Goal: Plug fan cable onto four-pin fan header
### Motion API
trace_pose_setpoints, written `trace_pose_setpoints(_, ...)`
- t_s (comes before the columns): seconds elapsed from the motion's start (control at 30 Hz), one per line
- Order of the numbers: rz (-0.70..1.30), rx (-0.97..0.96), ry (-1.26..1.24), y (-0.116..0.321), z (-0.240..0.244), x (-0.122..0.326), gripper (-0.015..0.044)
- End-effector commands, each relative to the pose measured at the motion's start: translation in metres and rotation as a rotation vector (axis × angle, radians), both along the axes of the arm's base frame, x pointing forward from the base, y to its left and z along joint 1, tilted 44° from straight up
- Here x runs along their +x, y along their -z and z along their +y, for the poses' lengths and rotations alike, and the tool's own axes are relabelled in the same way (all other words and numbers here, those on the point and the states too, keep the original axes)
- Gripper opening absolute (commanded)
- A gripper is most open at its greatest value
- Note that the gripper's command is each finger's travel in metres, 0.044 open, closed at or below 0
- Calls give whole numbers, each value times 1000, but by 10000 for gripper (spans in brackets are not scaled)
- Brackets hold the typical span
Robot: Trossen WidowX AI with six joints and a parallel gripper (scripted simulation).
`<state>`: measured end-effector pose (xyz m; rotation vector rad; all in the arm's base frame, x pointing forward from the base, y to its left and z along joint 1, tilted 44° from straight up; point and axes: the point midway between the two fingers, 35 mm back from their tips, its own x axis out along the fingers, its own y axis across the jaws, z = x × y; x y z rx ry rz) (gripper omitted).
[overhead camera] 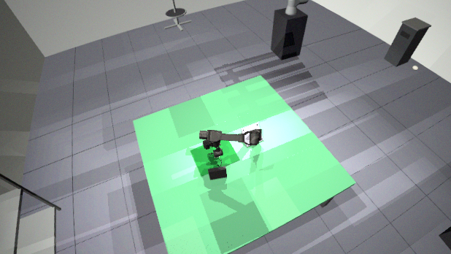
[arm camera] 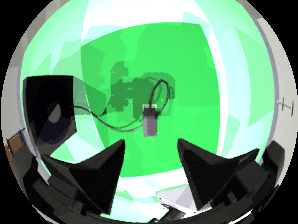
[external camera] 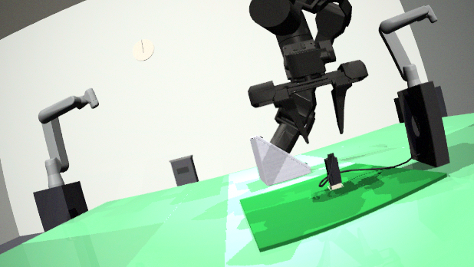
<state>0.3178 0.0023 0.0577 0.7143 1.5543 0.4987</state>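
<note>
The black plug (external camera: 333, 170) (arm camera: 150, 126) stands upright on the cream header (external camera: 337, 186) of the green board (external camera: 284, 219) (arm camera: 192, 55). Only a low rim of the header shows beneath the plug in the exterior view; whether any small gap remains cannot be told. My gripper (external camera: 324, 138) (arm camera: 150, 143) is open and empty, its fingertips above the plug and apart from it and the board. The thin dark cable (external camera: 368, 169) (arm camera: 109, 127) loops beside the plug and runs to the black fan (external camera: 426, 126) (arm camera: 49, 107) (overhead camera: 217, 173).
A white wedge-shaped block (external camera: 274, 163) (arm camera: 177, 196) stands behind the board, near the arm's base. The fan stands upright beside the board's edge. The light green table (overhead camera: 303, 164) carries them all. Grey arms on dark pedestals stand farther off.
</note>
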Motion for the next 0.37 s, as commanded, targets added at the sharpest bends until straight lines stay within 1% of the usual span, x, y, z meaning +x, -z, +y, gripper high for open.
trace_pose_setpoints(0.0,12,-1,-14,-7,4,-19,260)
trace_pose_setpoints(0.23,17,0,-14,-28,24,-106,260)
trace_pose_setpoints(0.33,18,0,-14,-28,26,-115,260)
